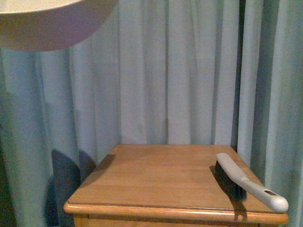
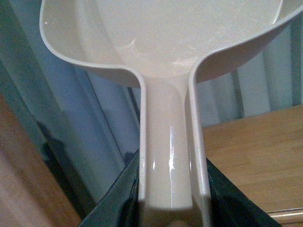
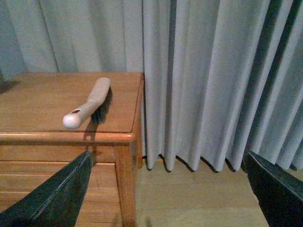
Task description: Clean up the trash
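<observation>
My left gripper is clamped on the handle of the dustpan, which hangs raised at the upper left of the front frame. My right gripper is spread wide and holds nothing. The brush lies at the lower right, on the table edge. No paper wad shows on the table, in the visible part of the pan, or on the floor. Judgement: the table looks swept, but I cannot confirm disposal.
</observation>
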Controlling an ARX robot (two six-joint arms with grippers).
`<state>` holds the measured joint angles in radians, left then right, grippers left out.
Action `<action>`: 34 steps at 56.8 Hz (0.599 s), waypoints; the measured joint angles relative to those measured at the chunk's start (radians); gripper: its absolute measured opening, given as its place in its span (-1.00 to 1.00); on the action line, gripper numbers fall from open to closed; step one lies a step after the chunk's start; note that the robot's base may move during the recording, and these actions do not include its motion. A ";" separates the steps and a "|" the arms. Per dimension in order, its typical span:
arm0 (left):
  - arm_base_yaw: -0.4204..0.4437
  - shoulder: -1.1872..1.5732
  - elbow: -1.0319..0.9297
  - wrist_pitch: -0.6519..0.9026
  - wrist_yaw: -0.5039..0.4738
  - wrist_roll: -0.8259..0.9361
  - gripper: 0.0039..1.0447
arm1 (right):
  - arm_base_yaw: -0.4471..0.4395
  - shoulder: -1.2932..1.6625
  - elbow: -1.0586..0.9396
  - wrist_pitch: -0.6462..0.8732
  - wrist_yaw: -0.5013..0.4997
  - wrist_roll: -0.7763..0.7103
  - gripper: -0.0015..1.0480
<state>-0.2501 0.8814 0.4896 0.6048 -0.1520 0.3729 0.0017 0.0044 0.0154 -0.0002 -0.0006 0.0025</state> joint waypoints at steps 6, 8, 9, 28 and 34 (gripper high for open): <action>0.074 -0.138 -0.061 -0.045 0.077 -0.009 -0.47 | 0.000 0.000 0.000 0.000 0.000 0.000 0.86; 0.106 -0.189 -0.075 -0.082 0.115 -0.027 -0.47 | 0.000 0.000 0.000 0.000 0.000 0.000 0.86; 0.114 -0.200 -0.078 -0.092 0.125 -0.029 -0.47 | 0.000 0.000 0.000 0.000 0.000 0.000 0.86; 0.208 -0.384 -0.134 -0.247 0.201 -0.140 -0.47 | 0.263 0.391 0.117 0.051 0.575 0.008 0.86; 0.208 -0.384 -0.134 -0.247 0.200 -0.142 -0.47 | 0.265 0.621 0.277 0.075 0.480 0.055 0.86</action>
<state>-0.0418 0.4973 0.3553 0.3576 0.0483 0.2306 0.2668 0.6254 0.2924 0.0750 0.4797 0.0570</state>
